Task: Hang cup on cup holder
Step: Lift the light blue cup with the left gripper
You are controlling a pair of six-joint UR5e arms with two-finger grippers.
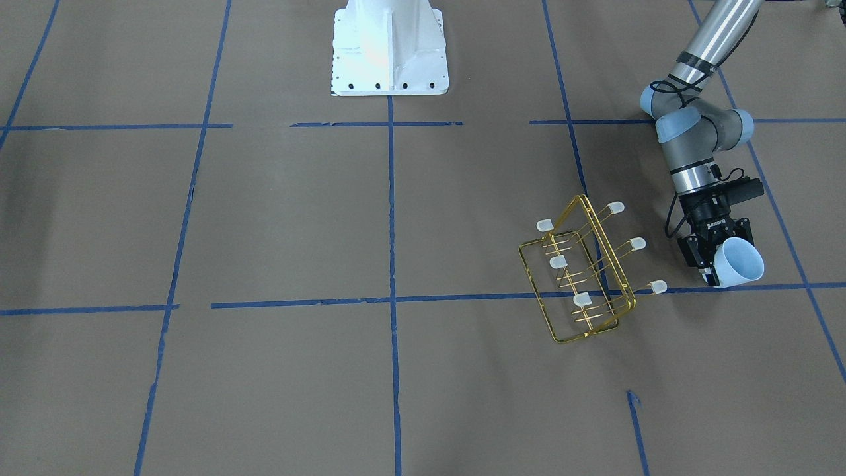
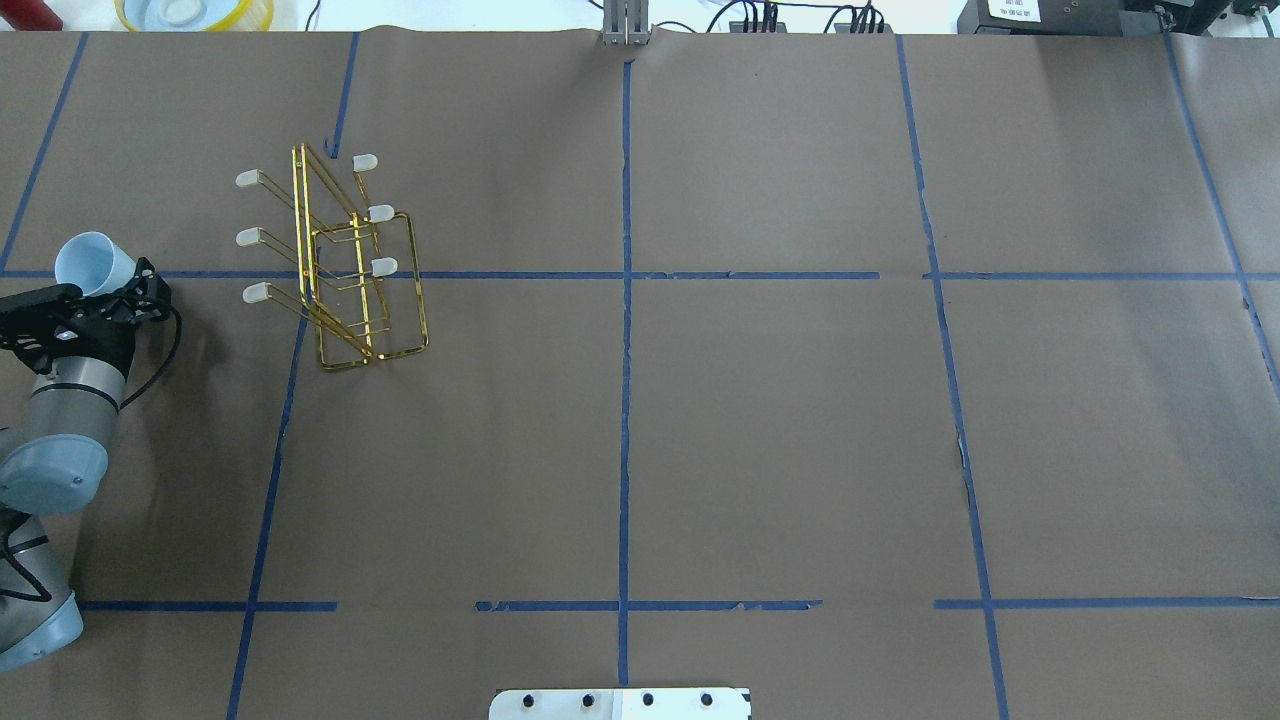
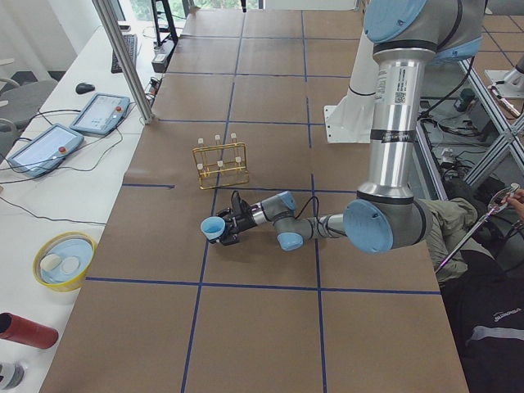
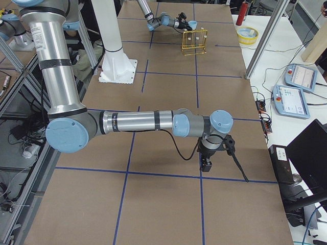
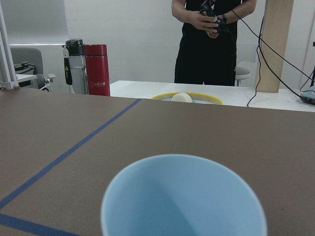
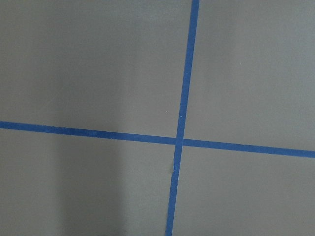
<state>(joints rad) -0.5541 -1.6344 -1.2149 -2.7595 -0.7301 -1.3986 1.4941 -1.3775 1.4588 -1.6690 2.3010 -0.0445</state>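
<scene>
Stamped in small white capitals on the black body of the left end effector [image 1: 720,261], seen from the front-facing camera: "ROBOTIQ". On the red bottle [image 5: 97,69] in the left wrist view, a white label with characters too small to read. Along the silver tube of the left arm [image 3: 398,82] in the left-side view, a strip of dark lettering, illegible. On the white sticker [image 2: 1012,9] atop a black box [image 2: 1080,15] in the overhead view, print too blurred to make out.
</scene>
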